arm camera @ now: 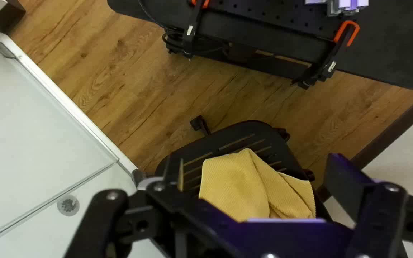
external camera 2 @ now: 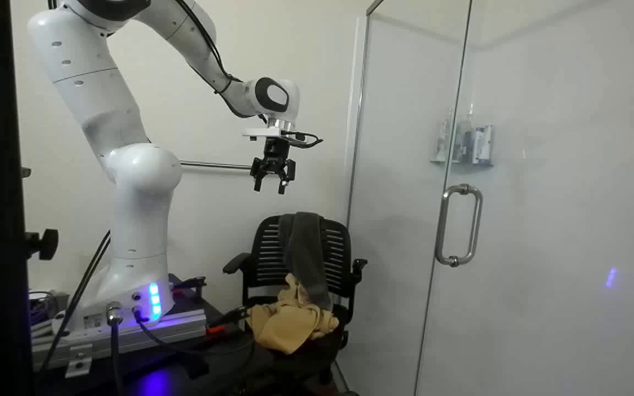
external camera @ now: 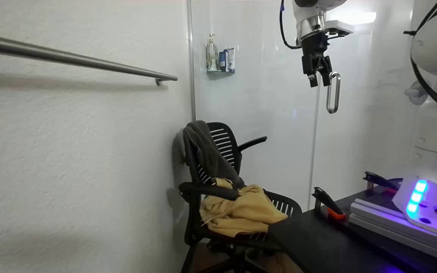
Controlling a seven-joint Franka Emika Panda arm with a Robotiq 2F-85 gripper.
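A yellow cloth (external camera 2: pixel 288 325) lies crumpled on the seat of the chair (external camera 2: pixel 266 258) in a loose, uneven heap; in an exterior view a smooth fold drops on its near side and a peak rises at its far side. The wrist view shows its finely ribbed surface, creased and folded over itself. A dark grey cloth (external camera: pixel 212 157) hangs long and narrow over the chair's back; in an exterior view it slants from the upper left down to the right, its lower end meeting the yellow folds.
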